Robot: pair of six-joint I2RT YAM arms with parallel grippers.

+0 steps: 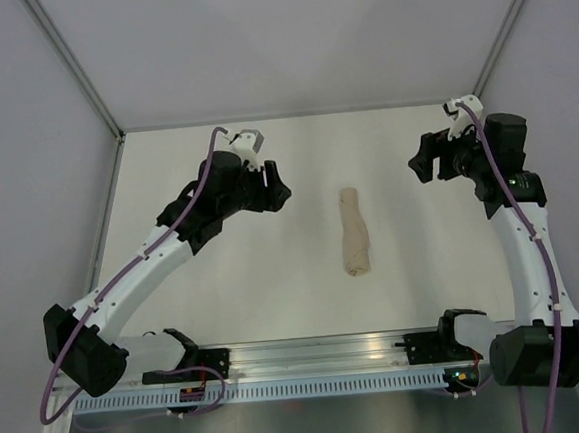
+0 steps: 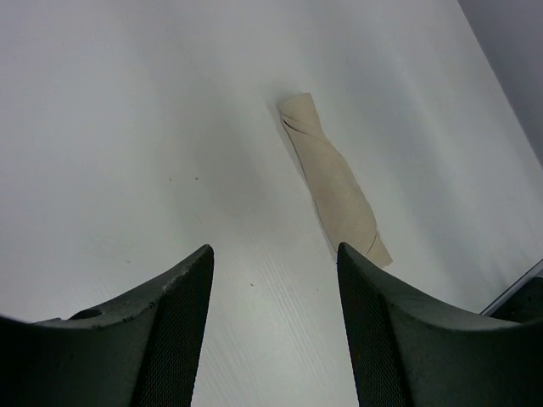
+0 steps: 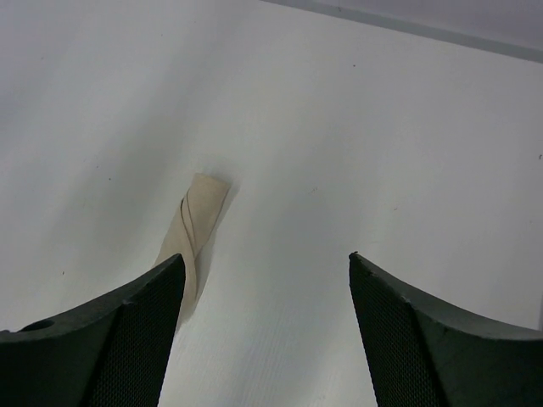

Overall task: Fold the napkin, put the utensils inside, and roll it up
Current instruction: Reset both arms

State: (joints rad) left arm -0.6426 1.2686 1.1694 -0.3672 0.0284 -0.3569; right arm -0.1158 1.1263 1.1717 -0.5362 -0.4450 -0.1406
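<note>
The beige napkin (image 1: 354,231) lies rolled into a narrow tube in the middle of the white table, its long axis running near to far. It also shows in the left wrist view (image 2: 333,176) and in the right wrist view (image 3: 194,226). No fork shows in any view. My left gripper (image 1: 275,189) is open and empty, raised to the left of the roll. My right gripper (image 1: 422,164) is open and empty, raised to the right of it. Neither touches the roll.
Grey walls close the table (image 1: 224,282) at the back and both sides. A metal rail (image 1: 321,359) with both arm bases runs along the near edge.
</note>
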